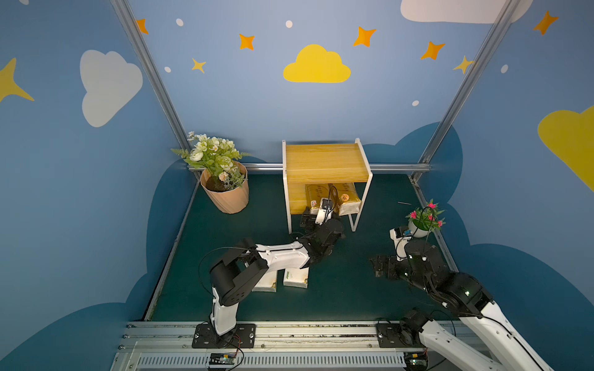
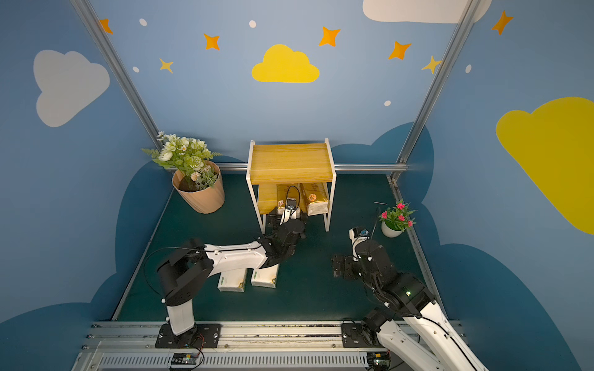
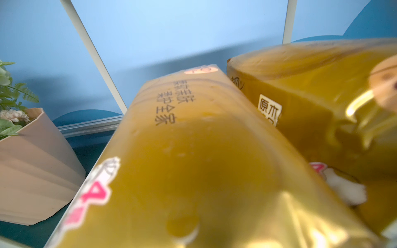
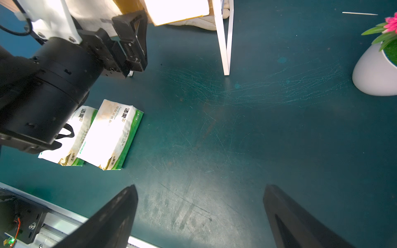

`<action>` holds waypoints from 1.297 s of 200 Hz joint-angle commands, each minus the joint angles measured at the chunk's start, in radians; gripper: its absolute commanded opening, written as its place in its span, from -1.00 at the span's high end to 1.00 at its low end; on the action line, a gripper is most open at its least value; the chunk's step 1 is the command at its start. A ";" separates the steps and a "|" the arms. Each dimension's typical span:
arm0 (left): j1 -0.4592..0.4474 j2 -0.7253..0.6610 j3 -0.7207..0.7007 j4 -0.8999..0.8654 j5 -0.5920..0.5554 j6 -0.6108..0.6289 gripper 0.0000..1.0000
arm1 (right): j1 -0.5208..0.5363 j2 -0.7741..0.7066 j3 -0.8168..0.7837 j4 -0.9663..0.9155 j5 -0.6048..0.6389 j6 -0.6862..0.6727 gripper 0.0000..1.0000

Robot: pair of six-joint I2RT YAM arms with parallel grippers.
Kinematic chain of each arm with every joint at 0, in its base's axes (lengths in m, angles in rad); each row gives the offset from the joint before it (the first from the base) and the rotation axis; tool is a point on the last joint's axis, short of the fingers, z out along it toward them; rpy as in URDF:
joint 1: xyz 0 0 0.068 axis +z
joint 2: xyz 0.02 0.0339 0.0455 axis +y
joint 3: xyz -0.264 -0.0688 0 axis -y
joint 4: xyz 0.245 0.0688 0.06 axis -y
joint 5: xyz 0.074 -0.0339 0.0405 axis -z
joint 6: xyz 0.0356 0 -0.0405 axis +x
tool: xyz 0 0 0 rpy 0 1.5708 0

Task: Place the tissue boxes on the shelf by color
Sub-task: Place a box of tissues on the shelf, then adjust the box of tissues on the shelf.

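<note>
Green mat point(image 1: 337, 289): left arm point(image 1: 283, 255) overhangs white packs point(image 1: 295, 279); peach flowerpot point(image 1: 229, 197) flanks shelf point(image 1: 324, 160).

Two black-and-white arms
Left arm point(image 1: 283, 255) and right arm point(image 1: 495, 324): white shells, black joints, thin looping black cables, screwed black base plates point(image 1: 247, 334).

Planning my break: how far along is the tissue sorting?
Done: both gold packs lie on the shelf, lower board. In hand: nothing; the left gripper stands open at one pack's end, the right gripper open over the mat. Left: both white packs, on the mat; the top board is bare.
</note>
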 commanded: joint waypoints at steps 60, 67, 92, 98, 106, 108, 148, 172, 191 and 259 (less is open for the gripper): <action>-0.024 -0.038 -0.062 0.024 -0.044 0.001 -0.99 | 0.003 0.010 -0.009 0.012 -0.021 0.002 -0.97; -0.028 -0.042 -0.067 0.018 -0.040 -0.004 -0.99 | 0.003 0.012 -0.009 0.013 -0.024 0.003 -0.96; -0.055 -0.067 -0.075 -0.014 -0.058 -0.017 -0.99 | 0.003 0.014 -0.009 0.018 -0.027 0.000 -0.96; -0.062 -0.075 -0.082 -0.016 -0.065 -0.017 -0.99 | 0.003 0.015 -0.009 0.017 -0.032 -0.003 -0.96; -0.076 -0.087 -0.090 -0.027 -0.067 -0.021 -0.99 | 0.003 0.015 -0.008 0.016 -0.032 -0.003 -0.96; -0.079 -0.091 -0.092 -0.029 -0.069 -0.023 -0.99 | 0.003 0.015 -0.008 0.015 -0.032 -0.003 -0.96; -0.132 -0.189 -0.106 -0.215 -0.125 -0.120 -0.99 | 0.003 0.022 -0.015 0.010 -0.043 -0.009 -0.96; -0.140 -0.261 -0.044 -0.674 -0.168 -0.474 -0.99 | 0.004 0.041 -0.010 0.016 -0.065 -0.019 -0.97; -0.146 -0.306 -0.016 -0.965 -0.159 -0.681 -0.99 | 0.004 0.053 -0.012 0.038 -0.089 -0.026 -0.96; -0.165 -0.408 0.007 -1.231 -0.199 -0.806 0.44 | 0.010 0.251 0.055 0.185 -0.152 0.002 1.00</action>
